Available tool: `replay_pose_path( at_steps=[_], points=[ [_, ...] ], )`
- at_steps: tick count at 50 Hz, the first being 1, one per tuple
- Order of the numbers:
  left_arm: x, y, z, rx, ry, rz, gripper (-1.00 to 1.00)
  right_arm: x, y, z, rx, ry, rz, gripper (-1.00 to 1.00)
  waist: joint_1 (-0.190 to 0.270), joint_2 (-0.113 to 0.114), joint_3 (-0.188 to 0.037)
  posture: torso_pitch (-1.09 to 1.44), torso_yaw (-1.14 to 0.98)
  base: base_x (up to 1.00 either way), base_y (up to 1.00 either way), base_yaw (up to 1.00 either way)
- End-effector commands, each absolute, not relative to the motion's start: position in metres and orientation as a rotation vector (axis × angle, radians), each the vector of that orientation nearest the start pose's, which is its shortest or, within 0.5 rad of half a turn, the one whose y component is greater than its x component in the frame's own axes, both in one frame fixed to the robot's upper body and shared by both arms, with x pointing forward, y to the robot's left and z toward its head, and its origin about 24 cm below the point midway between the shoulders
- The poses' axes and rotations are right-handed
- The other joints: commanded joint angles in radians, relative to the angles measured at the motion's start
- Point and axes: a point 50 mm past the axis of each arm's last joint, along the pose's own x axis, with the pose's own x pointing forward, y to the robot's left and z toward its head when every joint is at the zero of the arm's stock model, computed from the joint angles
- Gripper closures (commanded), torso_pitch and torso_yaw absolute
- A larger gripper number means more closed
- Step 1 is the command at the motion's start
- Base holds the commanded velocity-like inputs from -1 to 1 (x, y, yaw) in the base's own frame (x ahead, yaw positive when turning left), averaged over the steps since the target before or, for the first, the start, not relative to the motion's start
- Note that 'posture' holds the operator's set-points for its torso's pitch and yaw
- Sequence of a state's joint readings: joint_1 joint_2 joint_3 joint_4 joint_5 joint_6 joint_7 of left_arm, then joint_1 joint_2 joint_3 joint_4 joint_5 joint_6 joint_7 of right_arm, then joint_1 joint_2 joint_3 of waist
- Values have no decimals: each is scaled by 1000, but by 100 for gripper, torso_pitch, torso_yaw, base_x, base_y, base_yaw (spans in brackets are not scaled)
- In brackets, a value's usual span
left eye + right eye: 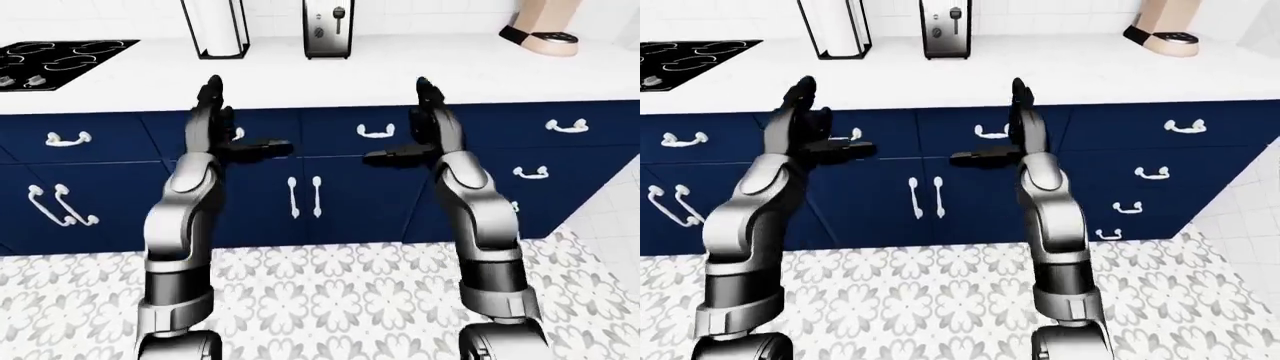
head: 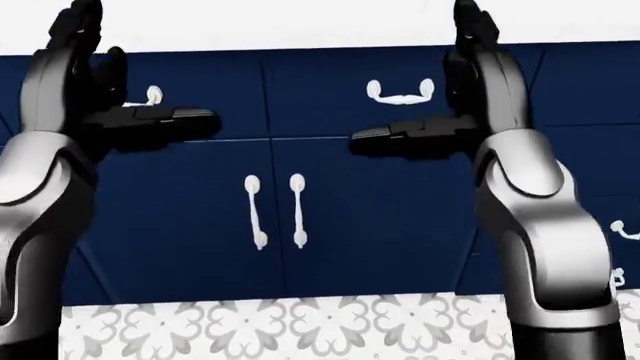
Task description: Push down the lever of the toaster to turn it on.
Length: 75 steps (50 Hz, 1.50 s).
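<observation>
The silver toaster (image 1: 328, 30) stands on the white counter (image 1: 400, 75) at the top middle of the left-eye view, against the tiled wall. Its black lever (image 1: 339, 16) sits high in the slot on its near face. My left hand (image 1: 222, 124) and right hand (image 1: 418, 124) are both raised in front of the navy cabinets, well below and short of the toaster. Both hands are open and empty, fingers up and thumbs pointing toward each other.
A paper towel holder (image 1: 215, 28) stands left of the toaster. A black cooktop (image 1: 55, 61) is at the far left, a beige appliance (image 1: 545, 30) at the top right. Navy cabinet doors (image 1: 300, 195) with white handles face me over patterned floor tiles (image 1: 330, 300).
</observation>
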<state>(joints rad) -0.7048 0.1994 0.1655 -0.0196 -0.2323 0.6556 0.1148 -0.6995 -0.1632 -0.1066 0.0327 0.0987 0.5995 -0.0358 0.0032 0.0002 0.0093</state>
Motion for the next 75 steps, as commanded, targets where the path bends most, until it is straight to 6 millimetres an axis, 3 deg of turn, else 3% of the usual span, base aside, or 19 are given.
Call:
replay_pose_path(
  at_steps=[1, 4, 8, 12, 23, 32, 49, 50, 60, 63, 66, 67, 71, 75],
  points=[
    [353, 167, 226, -69, -90, 26, -100, 356, -152, 222, -63, -120, 15, -100, 1, -2, -18, 0, 0, 0, 0, 0],
    [356, 164, 247, -47, -110, 4, -100, 358, -146, 245, -68, -149, 43, -100, 1, 1, -15, 0, 0, 0, 0, 0],
    [361, 165, 265, -69, -141, -10, -100, 363, -153, 265, -49, -192, 9, -100, 0, 2, -10, 0, 0, 0, 0, 0],
    [370, 169, 267, -81, -159, 0, -100, 366, -157, 283, -44, -222, 10, -100, 0, 0, -5, 0, 0, 0, 0, 0],
    [354, 179, 296, -126, -214, 6, -100, 348, -153, 306, -25, -295, 43, -100, -3, 0, 6, 0, 0, 0, 0, 0],
    [349, 184, 306, -149, -235, 18, -100, 345, -153, 308, -24, -304, 45, -100, -1, 3, 7, 0, 0, 0, 0, 0],
    [350, 182, 304, -150, -236, 11, -100, 347, -154, 305, -27, -302, 51, -100, -3, 4, 12, 0, 0, 1, 0, 0],
    [349, 181, 304, -150, -237, 10, -100, 346, -154, 306, -26, -303, 51, -100, -3, 8, -9, 0, 0, 5, 0, 0],
    [349, 182, 306, -154, -243, 10, -100, 346, -153, 306, -28, -305, 51, -100, -4, 9, 8, 0, 0, 13, 0, 0],
    [348, 182, 307, -155, -244, 9, -100, 345, -154, 307, -26, -308, 49, -100, -2, 21, 20, 0, 0, 25, 0, 0],
    [348, 182, 307, -154, -244, 9, -100, 345, -154, 307, -27, -308, 49, -100, -3, 52, 23, 0, 0, 25, 0, 0],
    [348, 181, 307, -155, -244, 9, -100, 346, -154, 307, -26, -308, 48, -100, -6, 53, 20, 0, 0, 26, 0, 0],
    [348, 181, 306, -153, -243, 8, -100, 346, -154, 306, -29, -306, 47, -100, -3, 46, 10, 0, 0, 25, 0, 0],
    [349, 181, 306, -154, -244, 8, -100, 346, -153, 306, -32, -303, 49, -100, 5, 7, 12, 0, 0, 23, 0, 0]
  ],
)
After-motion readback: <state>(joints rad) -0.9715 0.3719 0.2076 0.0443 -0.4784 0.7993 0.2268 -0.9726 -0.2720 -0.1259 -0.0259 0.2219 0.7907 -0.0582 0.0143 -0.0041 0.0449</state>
